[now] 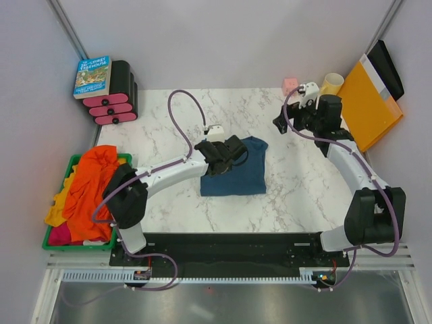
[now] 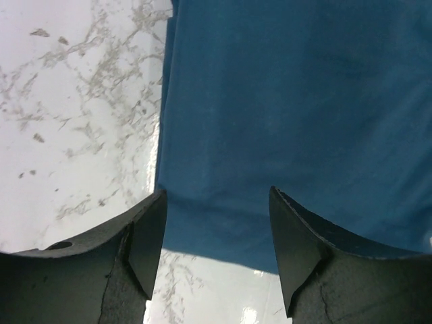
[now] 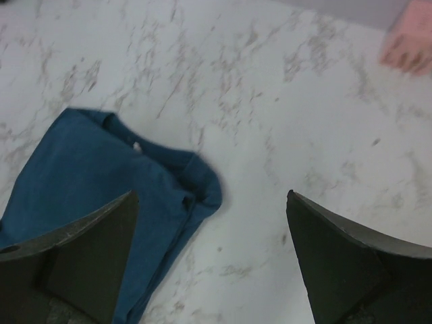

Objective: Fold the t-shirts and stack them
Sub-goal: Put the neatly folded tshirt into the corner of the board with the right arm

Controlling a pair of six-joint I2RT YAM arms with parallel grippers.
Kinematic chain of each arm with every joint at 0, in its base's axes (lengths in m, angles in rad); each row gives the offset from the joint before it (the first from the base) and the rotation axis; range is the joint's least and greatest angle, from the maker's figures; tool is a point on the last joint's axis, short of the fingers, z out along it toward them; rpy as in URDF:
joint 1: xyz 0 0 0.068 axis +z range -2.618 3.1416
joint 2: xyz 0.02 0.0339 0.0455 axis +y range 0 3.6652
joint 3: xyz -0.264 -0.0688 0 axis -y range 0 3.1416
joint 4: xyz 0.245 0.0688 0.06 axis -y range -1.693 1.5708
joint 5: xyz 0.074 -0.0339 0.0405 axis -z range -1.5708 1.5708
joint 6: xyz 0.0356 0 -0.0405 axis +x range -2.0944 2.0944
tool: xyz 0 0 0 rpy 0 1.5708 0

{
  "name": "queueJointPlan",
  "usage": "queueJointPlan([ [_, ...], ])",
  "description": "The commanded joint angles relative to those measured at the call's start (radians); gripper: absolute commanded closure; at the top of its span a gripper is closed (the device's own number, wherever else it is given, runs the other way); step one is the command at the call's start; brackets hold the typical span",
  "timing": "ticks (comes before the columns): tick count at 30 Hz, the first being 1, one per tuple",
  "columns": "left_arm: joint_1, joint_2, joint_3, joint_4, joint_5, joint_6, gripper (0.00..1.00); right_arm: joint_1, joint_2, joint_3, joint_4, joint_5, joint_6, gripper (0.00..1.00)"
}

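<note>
A dark teal-blue t-shirt [image 1: 237, 174] lies folded into a rough rectangle in the middle of the marble table. My left gripper [image 1: 233, 152] hovers over its upper left part. In the left wrist view that gripper [image 2: 217, 192] is open, with only the blue cloth [image 2: 290, 101] and its edge below the fingers. My right gripper [image 1: 283, 123] sits at the back right, away from the shirt, and is open [image 3: 212, 194] with nothing in it; the blue shirt's collar end [image 3: 88, 175] shows at its left. Orange [image 1: 91, 185], yellow [image 1: 57, 206] and pink-red [image 1: 61, 234] t-shirts are heaped at the left.
The heap fills a green crate [image 1: 74, 246] at the table's left edge. A book [image 1: 92, 75] leans on a black-and-pink stack [image 1: 116, 94] at the back left. At the back right are a pink block [image 1: 290, 86], a cream cup [image 1: 331, 82] and an orange-yellow folder [image 1: 368, 101].
</note>
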Motion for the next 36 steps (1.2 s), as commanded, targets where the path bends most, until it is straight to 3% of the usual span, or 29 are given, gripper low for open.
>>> queueJointPlan([
  [1, 0.069, 0.027, -0.021, 0.215, 0.108, 0.096, 0.32, 0.029, -0.025, -0.095, -0.258, -0.154, 0.035, 0.02],
  [3, 0.089, 0.044, -0.034, 0.272, 0.142, 0.11, 0.32, 0.029, -0.059, -0.199, -0.144, -0.066, 0.094, 0.02],
  [9, 0.112, 0.091, -0.048, 0.301, 0.184, 0.155, 0.33, 0.037, -0.065, -0.286, -0.161, -0.057, -0.005, 0.05],
  [14, 0.128, 0.084, -0.076, 0.304, 0.199, 0.159, 0.33, 0.063, 0.016, -0.255, -0.131, -0.091, 0.058, 0.18],
  [25, 0.163, 0.041, -0.14, 0.349, 0.231, 0.184, 0.33, 0.219, 0.16, -0.228, -0.072, 0.008, 0.144, 0.2],
  [36, 0.163, 0.047, -0.119, 0.362, 0.238, 0.207, 0.33, 0.221, 0.318, -0.162, -0.043, 0.061, 0.191, 0.19],
])
